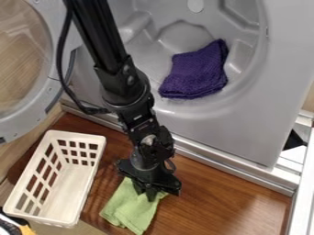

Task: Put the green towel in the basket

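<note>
I am hanging my gripper [146, 193] down at the upper part of the green towel [131, 208], which is lying crumpled on the wooden surface [211, 199], outside the basket. Whether I am pinching the cloth or only touching it, I cannot tell, but my fingers are nearly closed. The white basket [92, 137] is standing just left of the towel, its open top facing up and its long right rim running beside the cloth with a narrow strip of wood between. Bare wood is stretching away to the right of me, toward a white frame [300, 193] at the edge of the view. Behind my gripper, a metal rail [230, 165] is running along the foot of the grey machine [245, 124], bounding the wood. The machine's round door [52, 92] is standing open above the basket's far end. A purple towel [196, 71] is resting inside the drum [184, 39], well apart from the green one.
</note>
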{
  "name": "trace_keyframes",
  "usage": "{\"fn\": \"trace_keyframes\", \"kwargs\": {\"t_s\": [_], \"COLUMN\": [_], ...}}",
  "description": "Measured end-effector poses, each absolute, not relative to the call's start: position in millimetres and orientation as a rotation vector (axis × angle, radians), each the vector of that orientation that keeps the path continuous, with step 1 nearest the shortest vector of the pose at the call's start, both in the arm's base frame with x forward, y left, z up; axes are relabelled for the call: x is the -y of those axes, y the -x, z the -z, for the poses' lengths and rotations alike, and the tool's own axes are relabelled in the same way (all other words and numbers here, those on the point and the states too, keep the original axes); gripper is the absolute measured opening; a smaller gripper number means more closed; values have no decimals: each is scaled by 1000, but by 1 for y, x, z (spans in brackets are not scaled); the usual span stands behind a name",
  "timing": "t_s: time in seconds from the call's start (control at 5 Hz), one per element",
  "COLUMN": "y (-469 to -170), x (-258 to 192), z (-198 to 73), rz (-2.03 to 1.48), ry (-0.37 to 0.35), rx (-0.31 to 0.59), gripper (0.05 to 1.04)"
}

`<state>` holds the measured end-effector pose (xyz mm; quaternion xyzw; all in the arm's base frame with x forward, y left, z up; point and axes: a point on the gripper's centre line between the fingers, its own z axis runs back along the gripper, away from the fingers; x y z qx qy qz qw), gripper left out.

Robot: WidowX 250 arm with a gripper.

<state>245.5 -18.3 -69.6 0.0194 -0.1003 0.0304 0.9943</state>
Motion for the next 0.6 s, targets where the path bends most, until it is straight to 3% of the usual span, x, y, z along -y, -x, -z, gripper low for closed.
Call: {"fn": "trace_keyframes", "kwargs": {"t_s": [0.6], "y": [-237], "x": [8], "z": [3], "rz": [-79], "ry": [-22], "rx": [354], "gripper": [96]}}
